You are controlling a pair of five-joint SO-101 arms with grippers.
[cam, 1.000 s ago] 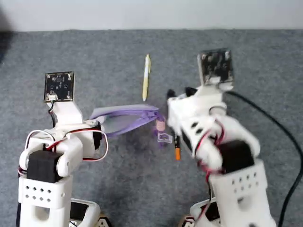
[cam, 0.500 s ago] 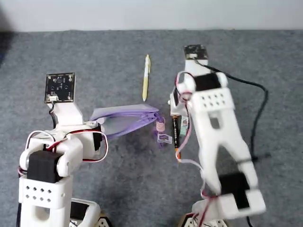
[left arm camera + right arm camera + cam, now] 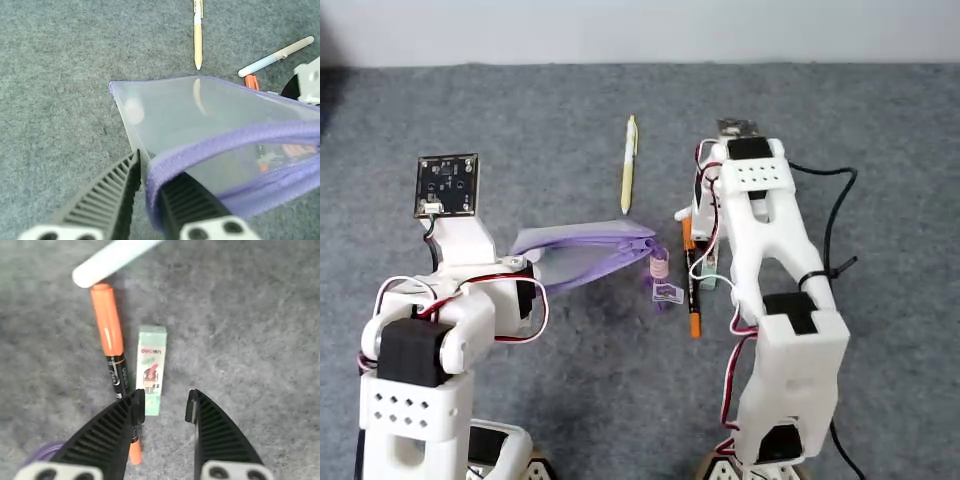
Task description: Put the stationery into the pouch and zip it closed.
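Note:
A translucent purple-zippered pouch [image 3: 582, 255] is held up off the grey table, mouth open, by my left gripper [image 3: 145, 175], which is shut on its edge. A yellow pen [image 3: 629, 165] lies beyond the pouch. Right of the pouch's zipper charm [image 3: 660, 268] lie an orange-and-black marker [image 3: 114, 357] and a small green eraser [image 3: 151, 367], with a pale blue-and-white pen [image 3: 275, 56] past them. My right gripper [image 3: 165, 402] hangs open just above the table; one finger is beside the eraser's near end and nothing is held. The right arm [image 3: 752, 200] covers the eraser's surroundings from above.
The right arm's black cable [image 3: 830, 215] trails over the table on the right. Bare grey carpet-like tabletop [image 3: 520, 120] spreads to the left and back. The table's far edge meets a pale wall [image 3: 640, 30].
The right arm has stretched forward and come down over the marker and eraser. The left arm and the pouch have stayed still.

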